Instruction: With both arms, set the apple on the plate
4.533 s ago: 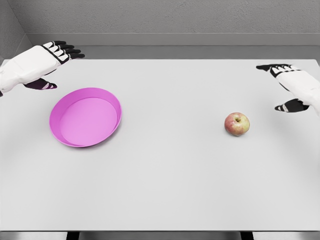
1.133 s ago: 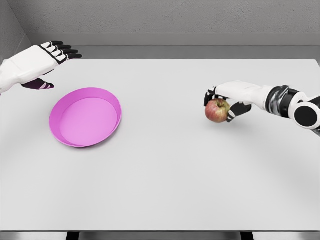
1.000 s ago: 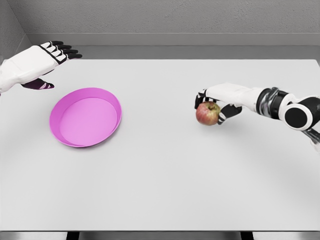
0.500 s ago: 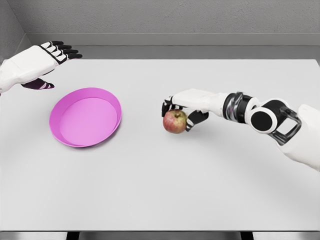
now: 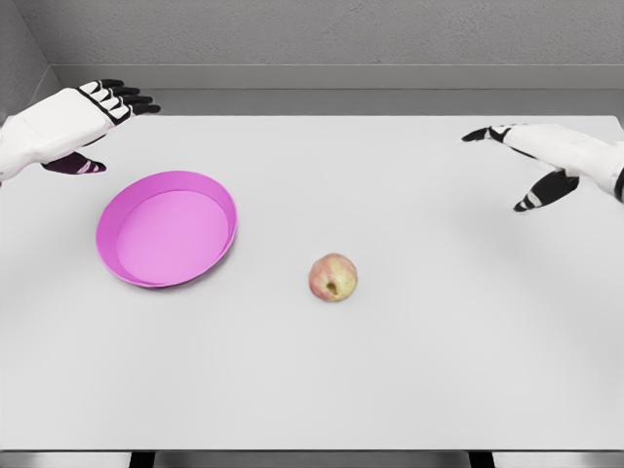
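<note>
Fingers spread; one apple point(image 5: 333, 277), one plate point(image 5: 167, 227).

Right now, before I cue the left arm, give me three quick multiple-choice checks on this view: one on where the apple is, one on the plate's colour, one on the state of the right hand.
1. Where is the apple?
A. On the plate
B. On the table, right of the plate
C. In the right hand

2. What colour is the plate?
A. Pink
B. Blue
C. White

3. What is the state of the right hand?
A. Closed on the apple
B. Resting flat on the plate
C. Open, holding nothing

Answers: 1 B, the apple lies on the bare table apart from the plate's rim. 2 A, rim and floor are both pink. 3 C, its fingers are spread at the far right, well away from the apple.
</note>
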